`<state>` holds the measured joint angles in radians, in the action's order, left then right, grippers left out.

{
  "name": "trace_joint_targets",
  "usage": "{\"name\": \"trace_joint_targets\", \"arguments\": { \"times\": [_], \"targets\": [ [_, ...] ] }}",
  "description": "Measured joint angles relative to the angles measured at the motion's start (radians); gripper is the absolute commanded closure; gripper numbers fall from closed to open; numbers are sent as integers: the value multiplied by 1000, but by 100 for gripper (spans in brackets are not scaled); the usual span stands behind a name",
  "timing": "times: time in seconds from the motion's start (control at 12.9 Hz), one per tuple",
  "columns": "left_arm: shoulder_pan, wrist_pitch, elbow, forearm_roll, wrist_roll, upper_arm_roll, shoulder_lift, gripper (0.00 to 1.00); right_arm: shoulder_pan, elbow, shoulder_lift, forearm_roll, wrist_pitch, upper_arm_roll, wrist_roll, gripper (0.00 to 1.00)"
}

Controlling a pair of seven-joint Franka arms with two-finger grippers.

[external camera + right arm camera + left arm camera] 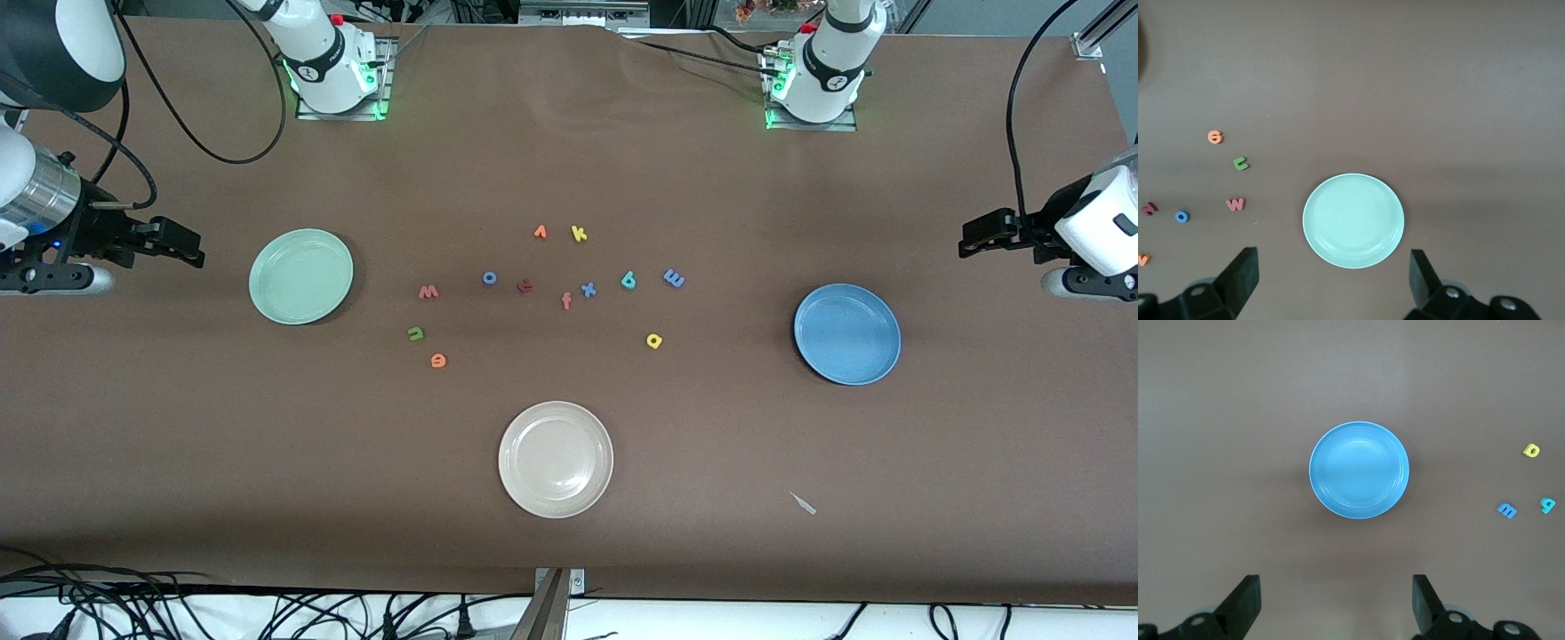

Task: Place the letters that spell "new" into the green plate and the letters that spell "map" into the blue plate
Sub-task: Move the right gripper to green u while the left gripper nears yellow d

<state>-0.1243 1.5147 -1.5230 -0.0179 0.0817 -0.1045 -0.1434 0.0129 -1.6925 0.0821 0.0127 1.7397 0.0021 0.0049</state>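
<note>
Letters are lying loose mid-counter between the green plate [300, 276] and the blue plate [846, 333]. Right gripper [182, 247] and left gripper [976, 240] are waiting at the counter's ends, jaws open, gripping nothing.

Front camera: high, across the table from both bases, angled down, wide enough to take in the whole brown table [178, 462]. Left wrist camera: looks straight down from well above the blue plate [1359, 470], its fingertips [1245, 603] edging the frame; shares with the front view that plate, the blue m [1507, 511] and teal p [1547, 504]. Right wrist camera: likewise over the green plate [1353, 220]; shares plate and salmon w [1235, 204].
</note>
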Motion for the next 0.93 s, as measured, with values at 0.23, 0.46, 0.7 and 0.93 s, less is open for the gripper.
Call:
{"name": "trace_joint_targets", "arguments": {
  "times": [0.23, 0.46, 0.7, 0.93],
  "targets": [
    [0, 0, 0, 0, 0, 0, 0, 0, 0, 0, 0, 0, -1, 0, 0, 0],
    [0, 0, 0, 0, 0, 0, -1, 0, 3, -1, 0, 0, -1, 1, 38, 0],
    [7, 0, 0, 0, 0, -1, -2, 0, 34, -2, 0, 0, -1, 19, 168, 0],
    [17, 0, 0, 0, -3, -2, -8, 0, 90, -13, 1, -1, -7, 40, 375, 0]
  ]
}}
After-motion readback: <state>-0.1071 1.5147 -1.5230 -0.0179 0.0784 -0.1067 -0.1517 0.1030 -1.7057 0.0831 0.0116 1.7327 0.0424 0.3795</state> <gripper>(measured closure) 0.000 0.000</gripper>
